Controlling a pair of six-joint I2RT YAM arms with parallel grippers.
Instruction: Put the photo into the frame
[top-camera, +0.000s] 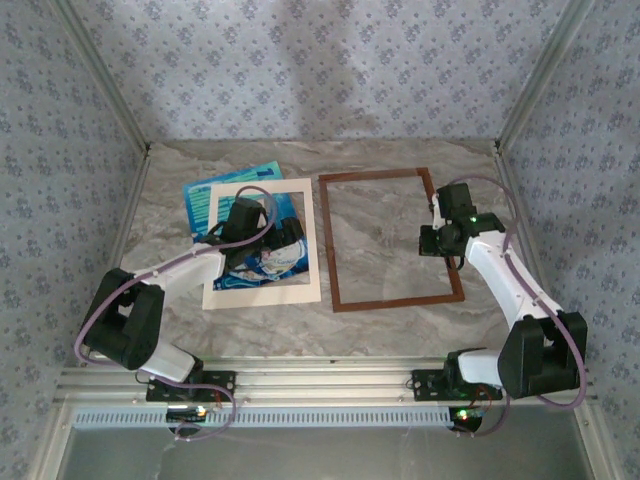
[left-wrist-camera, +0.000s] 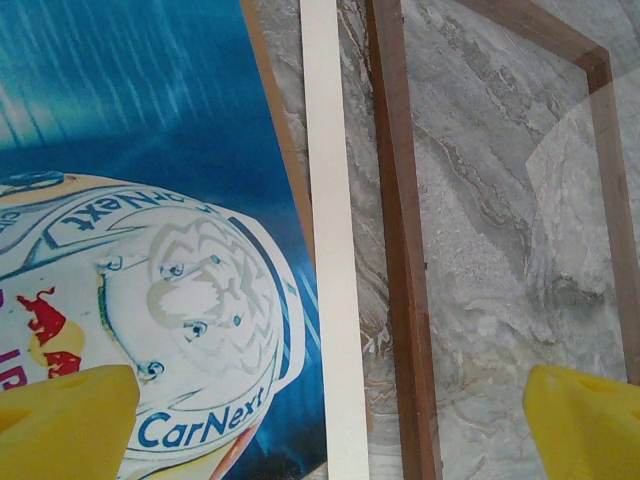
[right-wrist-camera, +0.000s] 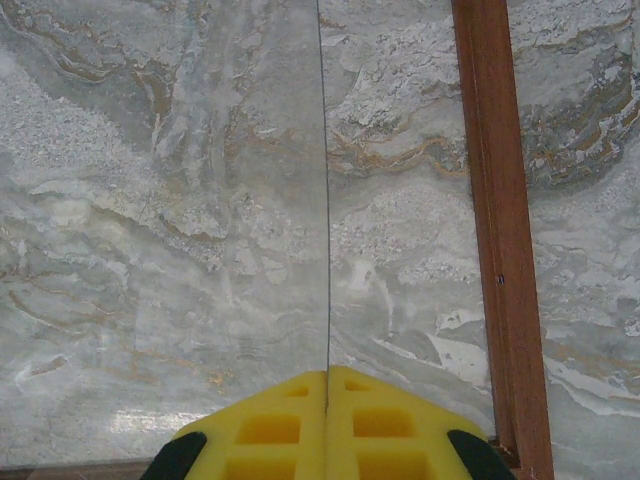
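Worktop seen from above: the photo lies flat on your left side, askew beneath a cream mat. Its blue corners show past the mat's upper left edge, and its helmet print shows through the window. The frame lies flat just beside the mat, on the right. Your left claw hovers over the mat's window, fingers spread wide apart, holding nothing. Your right claw sits at the frame's right bar, pads pressed together.
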